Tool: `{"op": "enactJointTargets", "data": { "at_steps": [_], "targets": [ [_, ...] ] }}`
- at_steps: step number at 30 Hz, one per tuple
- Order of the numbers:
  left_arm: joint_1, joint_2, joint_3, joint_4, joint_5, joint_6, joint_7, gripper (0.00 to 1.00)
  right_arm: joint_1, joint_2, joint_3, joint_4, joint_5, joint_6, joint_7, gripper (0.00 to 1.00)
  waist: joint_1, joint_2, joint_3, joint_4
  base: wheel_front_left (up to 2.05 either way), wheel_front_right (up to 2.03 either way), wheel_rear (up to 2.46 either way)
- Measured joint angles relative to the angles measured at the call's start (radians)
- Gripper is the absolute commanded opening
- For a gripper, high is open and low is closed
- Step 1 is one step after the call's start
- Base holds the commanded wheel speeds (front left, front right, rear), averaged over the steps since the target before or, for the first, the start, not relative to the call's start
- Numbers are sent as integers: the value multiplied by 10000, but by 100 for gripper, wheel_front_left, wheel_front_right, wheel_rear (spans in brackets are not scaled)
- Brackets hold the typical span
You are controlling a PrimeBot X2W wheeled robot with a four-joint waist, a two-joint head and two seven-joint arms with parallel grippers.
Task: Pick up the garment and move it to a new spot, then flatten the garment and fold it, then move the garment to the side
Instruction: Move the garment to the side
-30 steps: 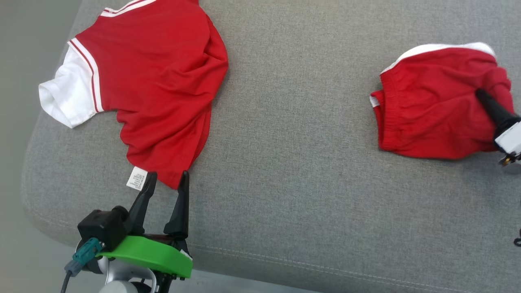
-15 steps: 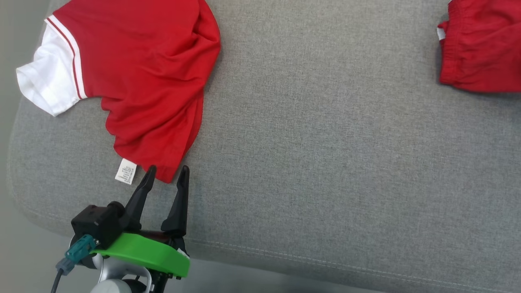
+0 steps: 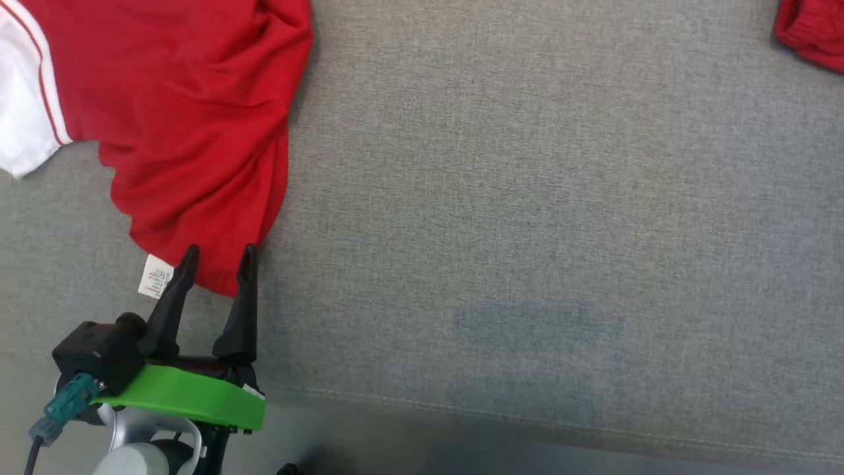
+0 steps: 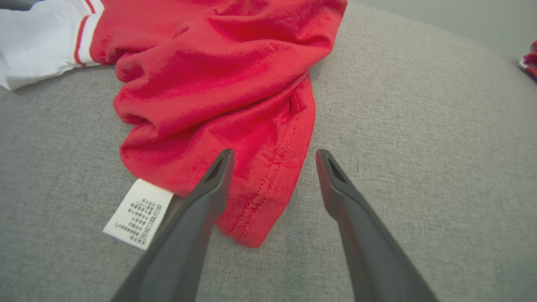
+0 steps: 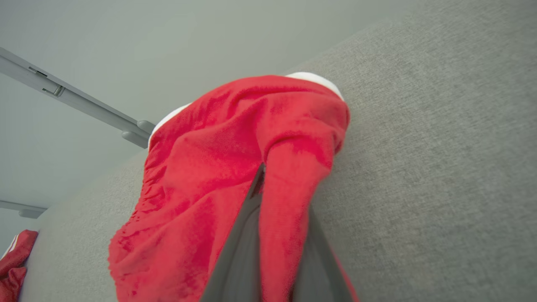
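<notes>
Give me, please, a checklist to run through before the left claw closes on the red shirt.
1. Left claw open: ok.
2. Hem corner of the red shirt lies between its jaws: ok.
3. Care label outside the claw's span: ok.
4. Claw low enough to pinch the cloth: cannot tell.
5. Right claw shut on the red shorts: ok.
6. Shirt flat on the grey cushion: not ok, bunched.
</notes>
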Motion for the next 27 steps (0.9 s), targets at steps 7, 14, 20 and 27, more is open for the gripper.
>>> {"op": "enactJointTargets", "data": {
  "at_steps": [7,14,20,27],
  "targets": [
    [1,217,389,-184,244,2,109,100,-299,-40,-150,334,0,8,-92,0,0,0,332,-537,0,0,0],
    [1,362,637,-433,397,29,282,100,-398,-10,-222,656,2,50,-345,0,0,0,562,-1124,0,0,0],
    [6,525,790,-654,485,31,474,100,-404,-12,-428,1003,12,142,-662,0,0,0,766,-1612,0,0,0],
    [5,545,901,-882,554,84,583,100,-404,19,-543,1452,12,353,-1076,0,0,0,979,-2034,0,0,0]
  ]
}}
